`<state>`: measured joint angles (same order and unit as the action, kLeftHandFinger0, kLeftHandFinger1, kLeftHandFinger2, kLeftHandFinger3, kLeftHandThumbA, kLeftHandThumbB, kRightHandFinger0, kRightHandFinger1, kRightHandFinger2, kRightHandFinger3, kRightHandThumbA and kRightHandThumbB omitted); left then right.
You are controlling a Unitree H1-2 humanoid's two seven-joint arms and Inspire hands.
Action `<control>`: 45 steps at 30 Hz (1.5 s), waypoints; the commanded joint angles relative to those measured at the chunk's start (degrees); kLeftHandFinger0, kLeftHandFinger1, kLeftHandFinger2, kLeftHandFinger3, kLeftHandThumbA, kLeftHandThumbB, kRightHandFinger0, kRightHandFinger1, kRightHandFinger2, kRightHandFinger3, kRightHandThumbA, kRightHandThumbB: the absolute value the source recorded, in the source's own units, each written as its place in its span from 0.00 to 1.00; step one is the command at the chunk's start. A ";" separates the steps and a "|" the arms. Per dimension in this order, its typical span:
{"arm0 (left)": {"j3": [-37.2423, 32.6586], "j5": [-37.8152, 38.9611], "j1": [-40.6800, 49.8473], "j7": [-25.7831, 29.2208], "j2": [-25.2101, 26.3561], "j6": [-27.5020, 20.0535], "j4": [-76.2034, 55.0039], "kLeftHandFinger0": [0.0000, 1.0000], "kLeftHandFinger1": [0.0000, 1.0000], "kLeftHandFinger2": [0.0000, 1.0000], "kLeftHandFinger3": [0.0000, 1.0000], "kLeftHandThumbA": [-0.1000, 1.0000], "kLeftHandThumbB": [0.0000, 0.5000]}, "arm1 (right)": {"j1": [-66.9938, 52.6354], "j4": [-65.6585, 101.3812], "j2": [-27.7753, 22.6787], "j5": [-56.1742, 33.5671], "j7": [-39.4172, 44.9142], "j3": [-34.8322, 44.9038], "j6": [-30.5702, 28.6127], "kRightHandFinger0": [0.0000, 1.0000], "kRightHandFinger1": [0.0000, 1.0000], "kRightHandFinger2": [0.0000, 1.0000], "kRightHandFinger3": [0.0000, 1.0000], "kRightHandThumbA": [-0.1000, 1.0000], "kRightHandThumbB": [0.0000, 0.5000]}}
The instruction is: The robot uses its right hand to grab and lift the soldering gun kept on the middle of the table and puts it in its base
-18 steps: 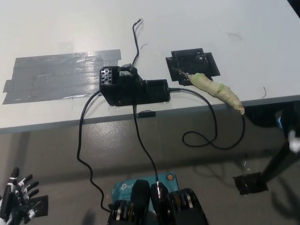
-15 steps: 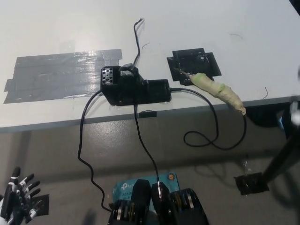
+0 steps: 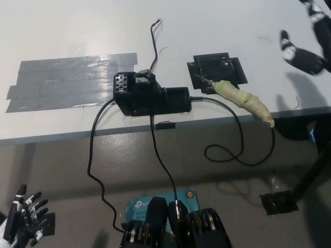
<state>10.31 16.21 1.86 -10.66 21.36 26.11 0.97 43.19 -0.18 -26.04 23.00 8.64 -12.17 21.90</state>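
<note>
Open tabletop (image 3: 217,26) above and right of soldering gun (image 3: 243,101); crowded leftward by base (image 3: 152,96) and trailing cable (image 3: 232,126) at near edge.

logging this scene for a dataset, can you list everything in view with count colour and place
soldering gun: 1, pale green-yellow wrapped handle, lying at the table's near edge, tip on the black pad
black pad: 1, black, on the table right of middle
base: 1, black box, middle of the table near its front edge
grey tape patch: 1, grey, on the table's left part
cables: several, black, running from the base and gun off the table's edge toward the floor
table: 1, white, fills the upper picture
teal box: 1, teal, bottom middle, on the floor
left hand: 1, white, lower left, resting open
right hand: 1, black, upper right above the table, open
</note>
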 commanded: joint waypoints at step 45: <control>-2.87 -0.47 -0.66 -0.68 3.20 0.82 -1.61 1.00 1.00 1.00 1.00 1.00 0.01 | 7.60 -26.15 0.57 15.00 11.57 -20.18 -0.96 1.00 1.00 1.00 1.00 0.37 0.57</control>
<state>7.32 16.10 2.01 -10.67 22.82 26.16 0.09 48.67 -26.75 -24.95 35.67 20.32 -32.64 21.82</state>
